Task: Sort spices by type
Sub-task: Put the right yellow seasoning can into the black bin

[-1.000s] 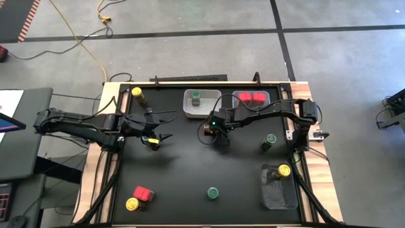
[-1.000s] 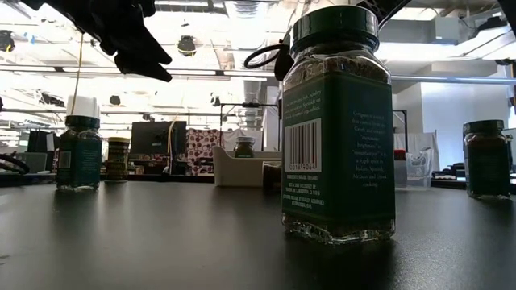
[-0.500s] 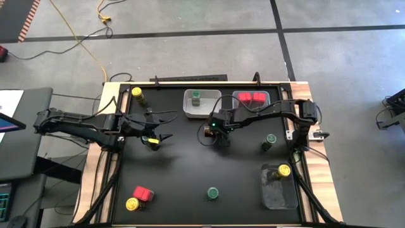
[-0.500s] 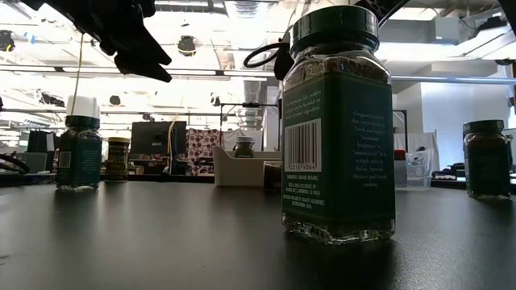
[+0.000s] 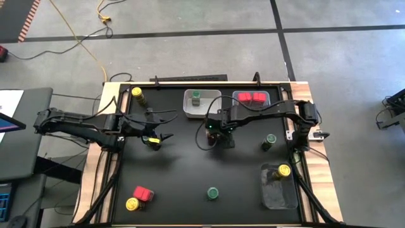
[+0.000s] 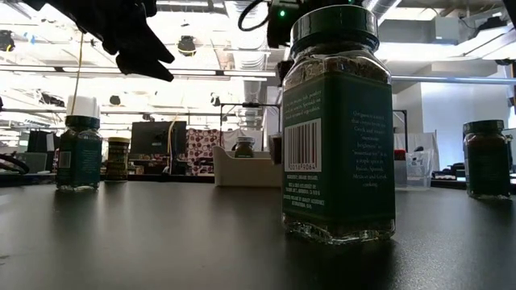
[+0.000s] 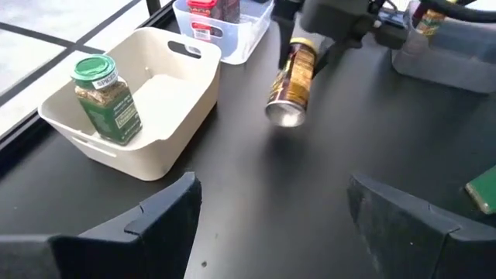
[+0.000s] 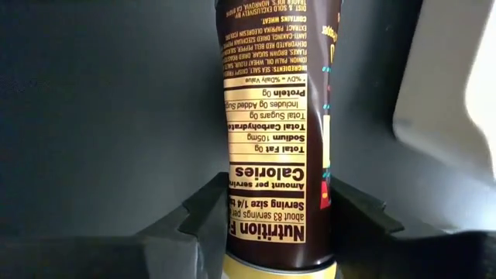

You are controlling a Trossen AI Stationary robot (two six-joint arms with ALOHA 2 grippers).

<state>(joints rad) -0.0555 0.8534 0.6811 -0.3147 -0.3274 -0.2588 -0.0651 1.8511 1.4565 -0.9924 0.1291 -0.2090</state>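
Observation:
My right gripper [image 5: 219,131] hangs over the table's middle, just near the white bin, shut on a brown jar with a yellow lid [image 7: 291,81]. My left gripper [image 7: 271,194] is open and hovers left of the middle [image 5: 158,140], facing that jar from a distance. Standing on the table are green-lidded jars [image 5: 270,139] [image 5: 212,192], a yellow-lidded jar [image 5: 137,94] at the far left, and a red box [image 5: 143,192] beside a yellow-lidded jar [image 5: 131,204] at the near left. My right gripper pinches the brown jar between its two fingers [image 8: 205,209] at the yellow-lid end [image 8: 279,267]. The jar's body runs out forward along the fingers. It comes from above, slanting. The jar hangs tilted below it, base [image 7: 282,115] toward the left arm, apparently clear of the table.
A white bin [image 5: 188,107] at the far edge holds one green-lidded jar [image 7: 105,97]. A clear bin [image 5: 235,96] beside it holds red boxes. Another clear bin [image 5: 278,193] at the near right holds a yellow-lidded jar [image 5: 283,170]. In the low view a green-lidded jar [image 6: 339,121] stands close.
My right gripper has risen, taking the brown jar up off the table beside the white bin; the low view shows the jar's dark shape higher than before. The left arm has kept still.

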